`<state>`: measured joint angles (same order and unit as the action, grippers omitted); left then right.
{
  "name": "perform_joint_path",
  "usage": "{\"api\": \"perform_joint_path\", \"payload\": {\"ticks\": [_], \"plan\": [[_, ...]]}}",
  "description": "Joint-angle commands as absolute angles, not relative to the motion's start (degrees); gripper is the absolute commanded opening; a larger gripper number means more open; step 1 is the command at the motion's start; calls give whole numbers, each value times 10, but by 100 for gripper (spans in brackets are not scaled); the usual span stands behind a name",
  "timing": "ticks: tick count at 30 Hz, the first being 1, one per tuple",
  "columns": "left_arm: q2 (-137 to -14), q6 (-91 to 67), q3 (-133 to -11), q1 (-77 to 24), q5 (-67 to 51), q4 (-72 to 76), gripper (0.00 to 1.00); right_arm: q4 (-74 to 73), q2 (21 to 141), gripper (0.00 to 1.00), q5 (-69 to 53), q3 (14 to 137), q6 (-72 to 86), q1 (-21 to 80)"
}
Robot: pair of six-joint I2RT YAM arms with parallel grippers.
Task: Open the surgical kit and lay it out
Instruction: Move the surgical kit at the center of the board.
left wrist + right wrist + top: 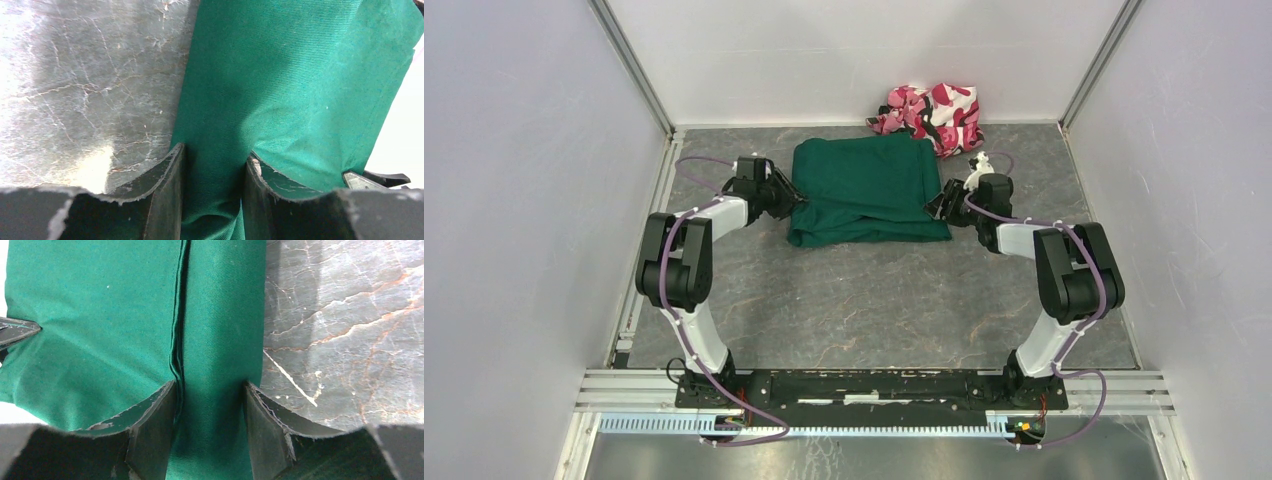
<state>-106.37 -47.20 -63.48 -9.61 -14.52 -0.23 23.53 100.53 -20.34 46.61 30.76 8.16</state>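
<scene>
Green wrap (869, 190) lies folded — left gripper (798, 203), right gripper (937, 207) each clamped on side fold.

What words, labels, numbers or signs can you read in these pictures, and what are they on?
None can be read. The green cloth wrap, the camouflage cloth bundle and the table carry no print; pale marks on the base plate are too small to read.

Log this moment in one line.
left fingers: pinching green wrap, left edge | right fingers: pinching right edge | wrap: folded | camouflage bundle: behind
</scene>
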Motion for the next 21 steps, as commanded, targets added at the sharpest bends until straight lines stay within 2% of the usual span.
{"api": "perform_joint_path", "payload": {"ticks": [1, 8, 14, 21], "plan": [[-1084, -461, -651, -89, -132, -14, 46, 268, 1016, 56, -245, 494, 322, 107], [-1081, -459, -652, -82, -128, -18, 46, 266, 1021, 57, -243, 501, 323, 113], [-1072, -452, -659, -81, -113, -34, 54, 240, 1027, 62, -244, 523, 309, 113], [-1017, -405, -706, -72, -47, -139, 86, 65, 964, 81, -178, 568, 206, 109]]}}
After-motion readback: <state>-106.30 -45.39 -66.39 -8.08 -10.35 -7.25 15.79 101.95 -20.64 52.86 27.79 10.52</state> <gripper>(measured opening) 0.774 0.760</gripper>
